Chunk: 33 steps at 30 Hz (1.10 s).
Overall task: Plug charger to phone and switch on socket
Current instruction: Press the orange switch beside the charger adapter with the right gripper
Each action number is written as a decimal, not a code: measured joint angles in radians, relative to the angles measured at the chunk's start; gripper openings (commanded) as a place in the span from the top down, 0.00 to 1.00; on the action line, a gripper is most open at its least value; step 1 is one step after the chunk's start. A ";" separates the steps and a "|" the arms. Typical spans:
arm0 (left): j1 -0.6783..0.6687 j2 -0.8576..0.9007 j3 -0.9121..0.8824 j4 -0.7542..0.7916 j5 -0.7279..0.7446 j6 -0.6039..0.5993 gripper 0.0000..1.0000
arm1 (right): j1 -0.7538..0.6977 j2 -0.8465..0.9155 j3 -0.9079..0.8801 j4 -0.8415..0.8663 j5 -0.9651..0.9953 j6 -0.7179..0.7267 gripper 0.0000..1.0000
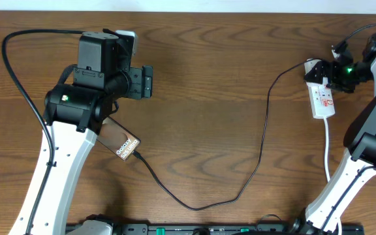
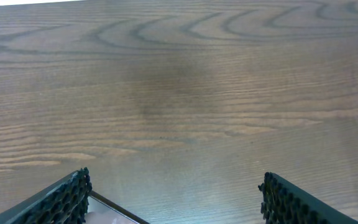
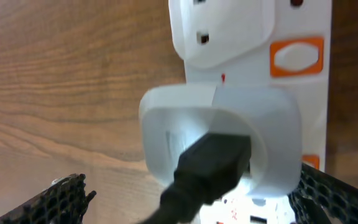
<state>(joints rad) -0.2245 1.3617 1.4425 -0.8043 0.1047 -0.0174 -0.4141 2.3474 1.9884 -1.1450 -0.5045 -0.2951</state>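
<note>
Hovering over socket (image 1: 321, 99), right pincer (image 3: 201, 196) apart; left pincer (image 2: 176, 194) apart near phone (image 1: 120, 143)

A brown wooden table (image 1: 201, 78) is seen. The phone (image 1: 124, 145) is laid toward its left edge and the socket (image 1: 322, 98) near the far right corner. The charger (image 1: 264, 130) is looped between them.

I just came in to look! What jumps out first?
The long black charger snakes across the middle of the table, from the phone half under the left arm to the white socket on the right. Up close, a bright orange switch sits on the socket, near a chunky white adapter.
</note>
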 measured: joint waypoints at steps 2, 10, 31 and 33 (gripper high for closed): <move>0.000 0.000 0.000 0.000 0.000 0.000 0.14 | 0.005 0.000 0.000 0.008 0.011 0.000 0.01; 0.000 0.000 0.000 0.000 0.000 0.000 0.14 | 0.013 0.000 0.000 0.010 0.053 0.003 0.01; 0.000 0.000 0.000 0.000 0.000 0.000 0.14 | 0.011 0.000 0.002 0.002 0.011 0.016 0.01; 0.000 0.000 0.000 0.000 0.000 0.000 0.14 | 0.011 0.000 0.002 0.001 0.009 0.020 0.01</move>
<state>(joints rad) -0.2245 1.3617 1.4425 -0.8043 0.1047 -0.0174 -0.4034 2.3474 1.9903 -1.1439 -0.4957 -0.2752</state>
